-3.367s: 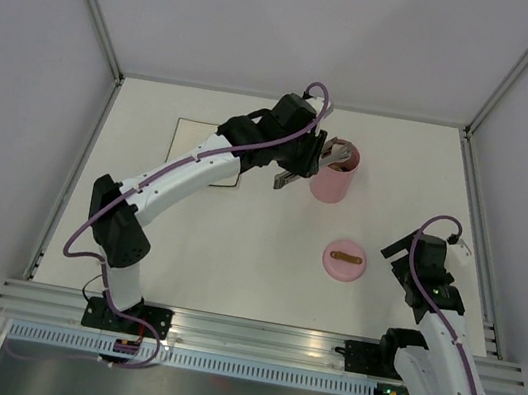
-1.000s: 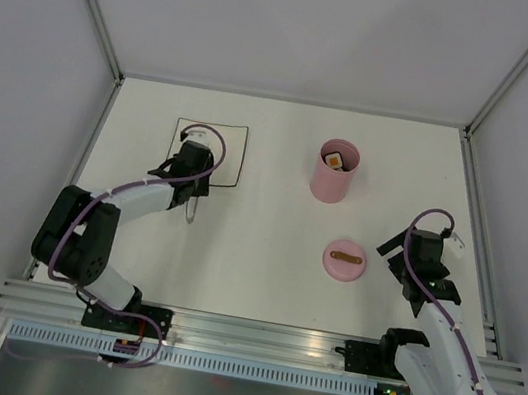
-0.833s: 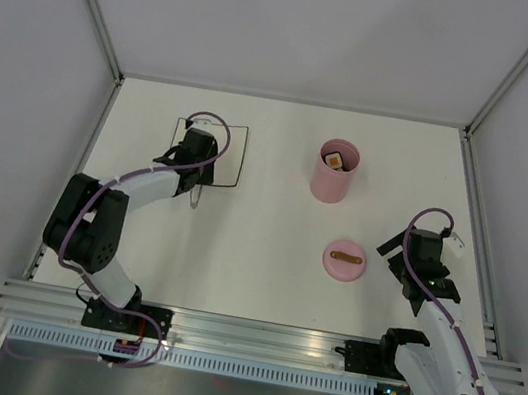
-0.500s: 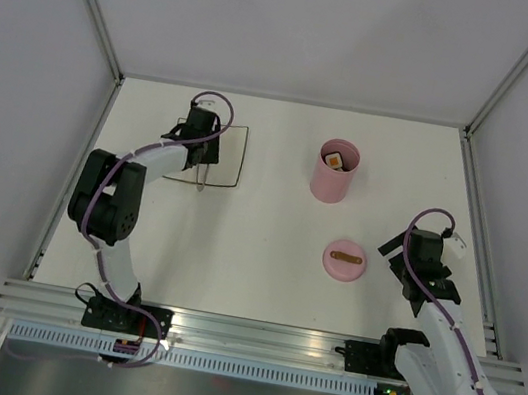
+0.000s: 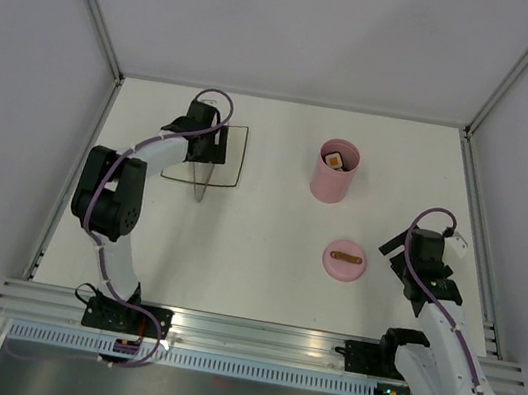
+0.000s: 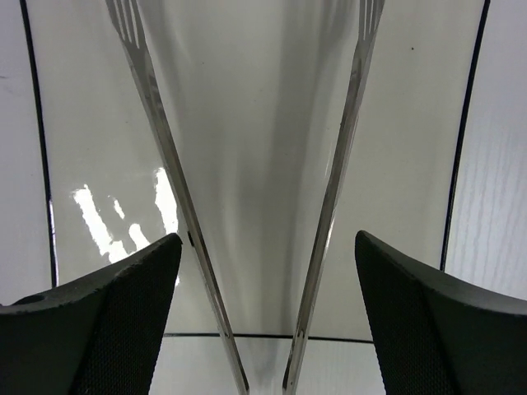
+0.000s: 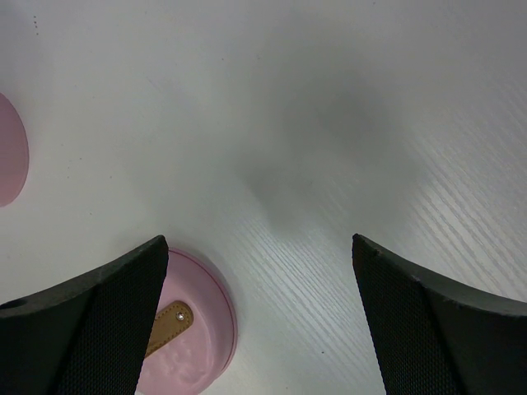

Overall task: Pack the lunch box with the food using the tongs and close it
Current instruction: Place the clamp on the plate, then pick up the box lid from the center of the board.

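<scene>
The silvery tongs (image 6: 165,164) lie on the white plate (image 6: 90,123), spread in a narrow V, their joined end past the plate's near rim. My left gripper (image 6: 268,239) hovers over them, open, with both fingers (image 6: 107,321) clear of the tong arms. From above, the tongs (image 5: 201,185) stick out below the left gripper (image 5: 206,152). The pink lunch box (image 5: 334,174) stands uncovered with food (image 5: 334,159) inside. Its pink lid (image 5: 344,261) lies flat nearby, handle up. My right gripper (image 5: 396,255) is open and empty just right of the lid (image 7: 185,329).
The black-rimmed plate (image 5: 233,152) sits at the back left of the table. Grey walls and metal posts enclose the table on three sides. An edge of the lunch box (image 7: 8,156) shows at the left of the right wrist view.
My left arm swung from the lunch box to over the plate with the tongs, then opened. The tongs now rest on the plate. The right arm stayed still.
</scene>
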Controlling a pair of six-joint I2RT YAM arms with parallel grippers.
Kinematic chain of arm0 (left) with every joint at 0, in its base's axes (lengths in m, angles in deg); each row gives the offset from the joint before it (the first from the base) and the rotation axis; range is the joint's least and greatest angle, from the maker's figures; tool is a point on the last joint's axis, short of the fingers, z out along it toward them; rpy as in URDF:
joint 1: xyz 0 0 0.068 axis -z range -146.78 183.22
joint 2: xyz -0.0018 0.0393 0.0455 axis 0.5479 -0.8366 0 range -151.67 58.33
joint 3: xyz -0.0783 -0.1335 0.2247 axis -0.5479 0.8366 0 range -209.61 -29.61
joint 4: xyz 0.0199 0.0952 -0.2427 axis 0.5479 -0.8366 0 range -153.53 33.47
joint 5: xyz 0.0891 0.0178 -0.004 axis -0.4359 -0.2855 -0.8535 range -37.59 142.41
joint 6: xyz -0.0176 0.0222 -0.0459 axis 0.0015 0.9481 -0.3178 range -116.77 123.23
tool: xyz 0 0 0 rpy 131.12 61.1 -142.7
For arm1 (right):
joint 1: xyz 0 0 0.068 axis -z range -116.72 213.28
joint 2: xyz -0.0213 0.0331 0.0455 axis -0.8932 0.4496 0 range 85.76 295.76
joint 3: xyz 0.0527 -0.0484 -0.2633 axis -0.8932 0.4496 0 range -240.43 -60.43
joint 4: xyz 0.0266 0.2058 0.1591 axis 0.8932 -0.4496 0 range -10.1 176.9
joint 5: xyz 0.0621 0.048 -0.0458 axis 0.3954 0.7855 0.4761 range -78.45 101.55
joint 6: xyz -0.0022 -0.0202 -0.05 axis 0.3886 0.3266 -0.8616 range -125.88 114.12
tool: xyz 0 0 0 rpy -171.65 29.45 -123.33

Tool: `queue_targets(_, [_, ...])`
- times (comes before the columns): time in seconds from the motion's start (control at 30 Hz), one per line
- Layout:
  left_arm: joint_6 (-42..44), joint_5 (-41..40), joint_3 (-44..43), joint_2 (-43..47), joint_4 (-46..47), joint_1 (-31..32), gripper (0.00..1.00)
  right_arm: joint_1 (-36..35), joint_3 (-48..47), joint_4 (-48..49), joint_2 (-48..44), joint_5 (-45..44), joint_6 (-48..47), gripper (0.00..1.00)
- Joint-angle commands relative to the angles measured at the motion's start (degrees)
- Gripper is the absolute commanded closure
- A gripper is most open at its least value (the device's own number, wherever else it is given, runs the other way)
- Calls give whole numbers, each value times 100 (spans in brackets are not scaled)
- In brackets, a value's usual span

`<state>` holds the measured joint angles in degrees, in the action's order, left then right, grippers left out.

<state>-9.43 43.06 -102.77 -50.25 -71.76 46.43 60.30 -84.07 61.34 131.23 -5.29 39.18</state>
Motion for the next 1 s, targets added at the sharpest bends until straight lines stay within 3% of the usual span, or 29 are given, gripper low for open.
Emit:
queue_targets(0.0, [177, -41, -365, 678, -305, -47, 9, 17, -387, -72, 5, -39, -111, 2])
queue_targets(0.1, [203, -32, -619, 1250, -683, -38, 5, 26, -562, -124, 14, 110, -295, 2])
queue_targets(0.2, [352, 353, -979, 1777, -1157, -29, 5, 17, -765, -37, 41, 794, -821, 2])
queue_targets(0.27, [344, 907, -998, 2216, -1290, 32, 5, 26, -905, 165, 41, 1887, -1199, 2])
queue_targets(0.37, [72, 1662, -656, 2795, -1334, 163, 6, 26, -1195, 175, 189, 3417, -2016, 3])
queue_targets(0.43, [-122, 1891, -262, 3017, -1325, 321, 7, 0, -1388, -61, 338, 3792, -2474, 4])
queue_targets(0.57, [-289, 1963, 355, 3377, -1325, 612, 8, -325, -1301, 595, 497, 4443, -2046, 10])
queue_targets(0.67, [-482, 2024, 689, 3527, -1317, 718, 9, -939, -1599, 361, 857, 3683, -2097, 12])
queue_targets(0.73, [-570, 2120, 865, 3685, -1317, 788, 9, -1474, -1897, -421, 1287, 2343, -1932, 12])
queue_targets(0.8, [-693, 2147, 970, 3878, -1290, 875, 10, -1591, -1986, -1096, 1612, 1721, -1520, 12])
queue_targets(0.97, [-772, 1796, 1050, 4142, -1281, 1473, 10, -1828, -1864, -1416, 1001, 456, -211, 15])
